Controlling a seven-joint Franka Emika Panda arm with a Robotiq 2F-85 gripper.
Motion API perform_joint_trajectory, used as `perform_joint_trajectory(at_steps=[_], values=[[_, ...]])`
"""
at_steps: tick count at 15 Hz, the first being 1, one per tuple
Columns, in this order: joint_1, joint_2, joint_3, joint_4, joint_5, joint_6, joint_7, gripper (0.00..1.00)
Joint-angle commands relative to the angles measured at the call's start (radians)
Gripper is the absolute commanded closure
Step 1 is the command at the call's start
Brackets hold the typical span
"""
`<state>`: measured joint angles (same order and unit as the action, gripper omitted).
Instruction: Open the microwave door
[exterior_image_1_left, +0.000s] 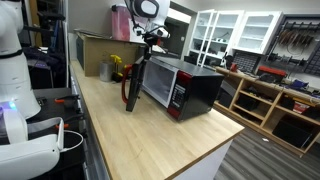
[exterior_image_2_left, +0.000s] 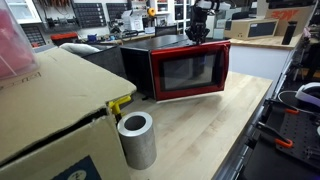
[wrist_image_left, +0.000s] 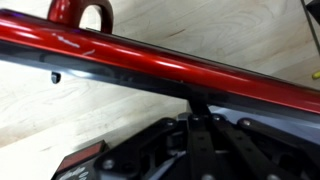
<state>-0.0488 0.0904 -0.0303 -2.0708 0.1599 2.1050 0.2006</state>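
The microwave (exterior_image_1_left: 190, 88) stands on a wooden counter, with a black casing and a red front. The microwave door (exterior_image_1_left: 135, 85) is swung open, away from the body. In an exterior view the door (exterior_image_2_left: 190, 70) shows its glossy red face and dark window. My gripper (exterior_image_1_left: 150, 47) is at the door's top edge, also seen in an exterior view (exterior_image_2_left: 198, 33). In the wrist view the door's red top edge (wrist_image_left: 150, 58) runs across the picture. The gripper (wrist_image_left: 200, 105) has its fingers together, touching that edge from the side.
A brown cardboard box (exterior_image_2_left: 40, 110) stands on the counter (exterior_image_1_left: 150, 140) by the microwave, with a grey cylinder (exterior_image_2_left: 136, 138) and a yellow item (exterior_image_2_left: 120, 103) next to it. White glass-fronted cabinets (exterior_image_1_left: 230, 30) are at the back. The counter's edge (exterior_image_1_left: 225, 135) drops off beside the microwave.
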Motion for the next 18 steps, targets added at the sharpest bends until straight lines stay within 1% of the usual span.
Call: perform_joint_trajectory(at_steps=[1,2,6,9,11,16,18], values=[[0.025,-0.021,0.018,-0.019,0.04,-0.028,-0.008,1.0],[0.034,-0.019,0.027,-0.029,0.046,-0.001,-0.01,1.0],[0.069,-0.008,0.067,-0.046,0.085,0.024,-0.028,1.0],[0.092,-0.021,0.09,-0.072,0.089,0.04,-0.033,1.0],[0.104,-0.032,0.095,-0.099,0.051,0.076,-0.02,1.0],[0.094,-0.139,0.079,-0.28,-0.049,0.227,-0.072,1.0],[0.094,-0.163,0.078,-0.318,-0.067,0.278,-0.096,1.0]])
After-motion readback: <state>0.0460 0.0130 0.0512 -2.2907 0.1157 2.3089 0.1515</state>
